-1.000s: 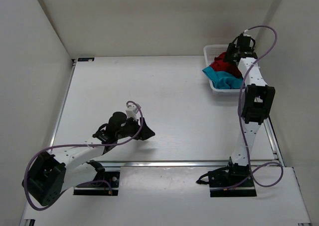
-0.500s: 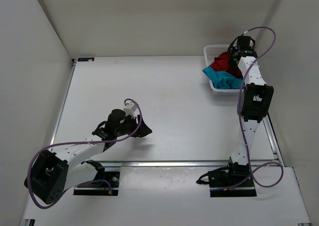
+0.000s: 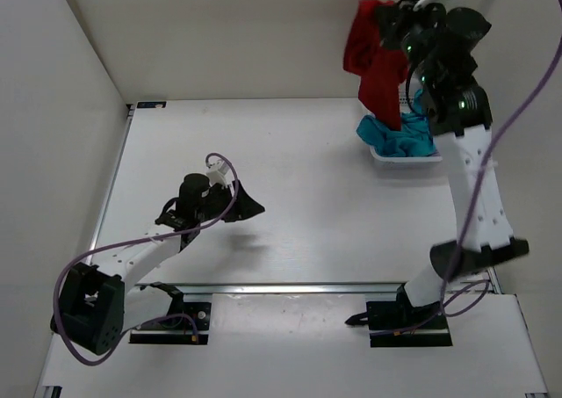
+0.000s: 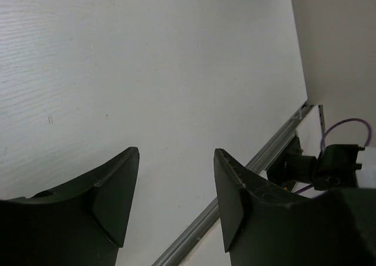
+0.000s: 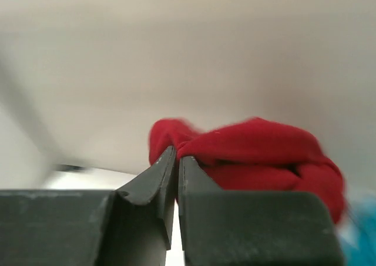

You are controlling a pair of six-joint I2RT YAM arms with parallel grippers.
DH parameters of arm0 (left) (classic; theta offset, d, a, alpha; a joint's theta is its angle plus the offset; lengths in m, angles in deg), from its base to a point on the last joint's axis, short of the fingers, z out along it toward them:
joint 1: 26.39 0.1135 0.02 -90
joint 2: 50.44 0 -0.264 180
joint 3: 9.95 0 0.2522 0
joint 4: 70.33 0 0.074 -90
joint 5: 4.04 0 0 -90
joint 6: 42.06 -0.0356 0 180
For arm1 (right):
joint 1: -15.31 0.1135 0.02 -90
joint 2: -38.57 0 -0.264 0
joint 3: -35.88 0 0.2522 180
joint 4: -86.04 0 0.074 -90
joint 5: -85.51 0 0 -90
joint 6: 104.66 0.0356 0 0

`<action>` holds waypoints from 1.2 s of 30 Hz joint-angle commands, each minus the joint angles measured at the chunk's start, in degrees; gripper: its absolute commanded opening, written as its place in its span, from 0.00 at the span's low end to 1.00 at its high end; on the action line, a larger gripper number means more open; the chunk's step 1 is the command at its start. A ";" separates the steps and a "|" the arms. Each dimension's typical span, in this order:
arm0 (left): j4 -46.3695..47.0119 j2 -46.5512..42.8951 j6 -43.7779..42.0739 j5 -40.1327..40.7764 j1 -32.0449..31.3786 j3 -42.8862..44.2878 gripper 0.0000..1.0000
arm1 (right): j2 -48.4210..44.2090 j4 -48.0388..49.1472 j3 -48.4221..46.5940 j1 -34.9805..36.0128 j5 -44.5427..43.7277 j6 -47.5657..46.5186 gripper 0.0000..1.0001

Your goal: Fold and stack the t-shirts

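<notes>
The deep red t-shirt [image 3: 376, 60] hangs high above the white basket [image 3: 392, 155] at the back right, bunched and dangling from my right gripper [image 3: 386, 16], which is shut on it. The right wrist view shows its jaws pressed together on a fold of the red t-shirt [image 5: 258, 151]. A teal-blue t-shirt [image 3: 395, 136] lies in the basket, spilling over its left rim. My left gripper [image 3: 250, 206] hovers open over the bare table at the left, nothing between its fingers [image 4: 111, 184]. No lavender t-shirt shows.
The white table [image 3: 307, 178] is bounded by walls at the left, back and right. A metal rail [image 3: 334, 285] runs along the near edge by the arm bases. In the left wrist view that rail [image 4: 247, 178] and the right arm's base [image 4: 329, 163] show.
My right arm shut on the red t-shirt in the basket and lifted it high above the basket. My left gripper moved slightly up and back over the table, still open.
</notes>
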 commanded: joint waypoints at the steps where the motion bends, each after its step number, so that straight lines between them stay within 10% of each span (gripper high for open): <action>1: 0.70 -2.36 3.14 -3.40 4.17 2.43 0.65 | -11.81 15.90 5.50 12.13 -0.12 -4.74 0.00; 9: -0.71 -9.82 6.04 -6.38 17.89 0.50 0.67 | -17.01 18.20 11.20 22.96 3.75 -3.70 0.00; 14: 2.45 -14.15 9.13 -7.46 21.28 -8.73 0.69 | -26.94 43.91 62.57 10.57 22.27 18.70 0.00; 18: 2.71 -11.34 7.98 -1.12 14.57 -10.84 0.71 | -24.41 45.73 75.71 11.88 19.40 18.99 0.00; 25: 0.98 -3.42 5.36 3.97 14.30 -6.28 0.69 | -12.72 39.57 74.17 8.29 14.47 21.09 0.00; 33: -15.39 -8.09 -7.66 26.75 -9.07 -1.17 0.74 | -2.35 29.58 52.78 3.72 11.37 20.57 0.01; 36: -15.03 -5.36 -7.93 27.53 -12.85 0.92 0.75 | 8.79 16.92 33.85 3.79 17.17 17.15 0.38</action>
